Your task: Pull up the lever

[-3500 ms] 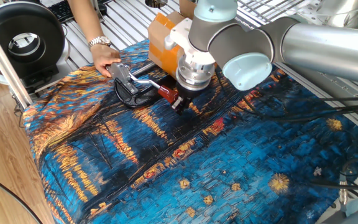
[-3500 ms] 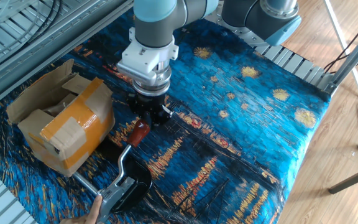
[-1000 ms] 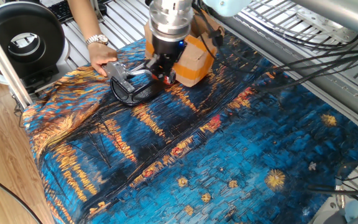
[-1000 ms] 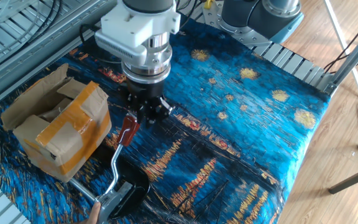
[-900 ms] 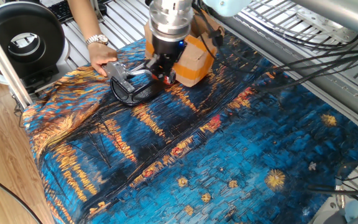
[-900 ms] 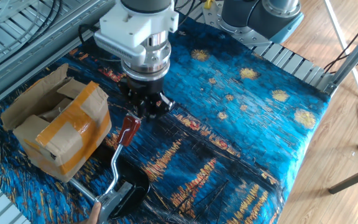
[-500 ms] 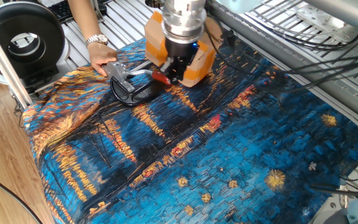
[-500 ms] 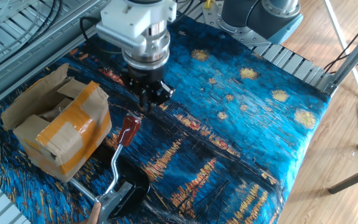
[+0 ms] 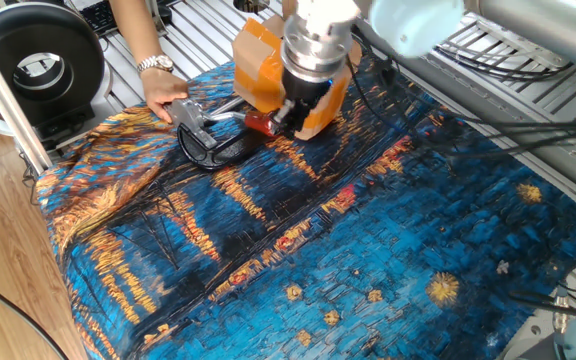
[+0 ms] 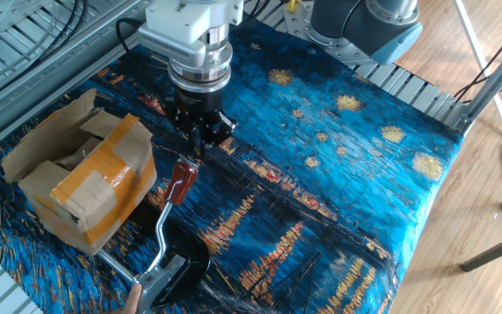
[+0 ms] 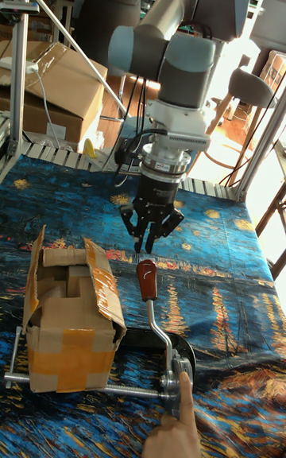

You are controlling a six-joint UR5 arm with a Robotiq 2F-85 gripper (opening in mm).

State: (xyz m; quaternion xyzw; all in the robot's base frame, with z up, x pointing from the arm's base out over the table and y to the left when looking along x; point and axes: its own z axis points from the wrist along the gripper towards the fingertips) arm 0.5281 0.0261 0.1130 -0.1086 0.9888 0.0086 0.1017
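Observation:
The lever stands raised off the cloth, with its red-brown knob (image 10: 179,181) (image 11: 146,278) (image 9: 258,124) at the top of a thin silver rod (image 10: 160,234). The rod is hinged to a silver bracket (image 11: 179,366) (image 9: 194,114) on a black curved base (image 9: 216,152). My gripper (image 10: 200,142) (image 11: 146,246) (image 9: 288,112) hovers just past the knob and a little above it, without touching. Its fingers look drawn together with nothing between them.
A person's hand (image 9: 168,92) (image 11: 178,420) presses on the bracket. An orange-taped cardboard box (image 10: 77,187) (image 11: 67,323) sits right beside the lever, behind my gripper in one fixed view. A blue painted cloth (image 10: 338,174) covers the table. A black fan (image 9: 38,65) stands off the left edge.
One second ago my gripper was at the knob. It has since drawn off and away from it. The lever has swung up higher than it was, and the hand has not moved.

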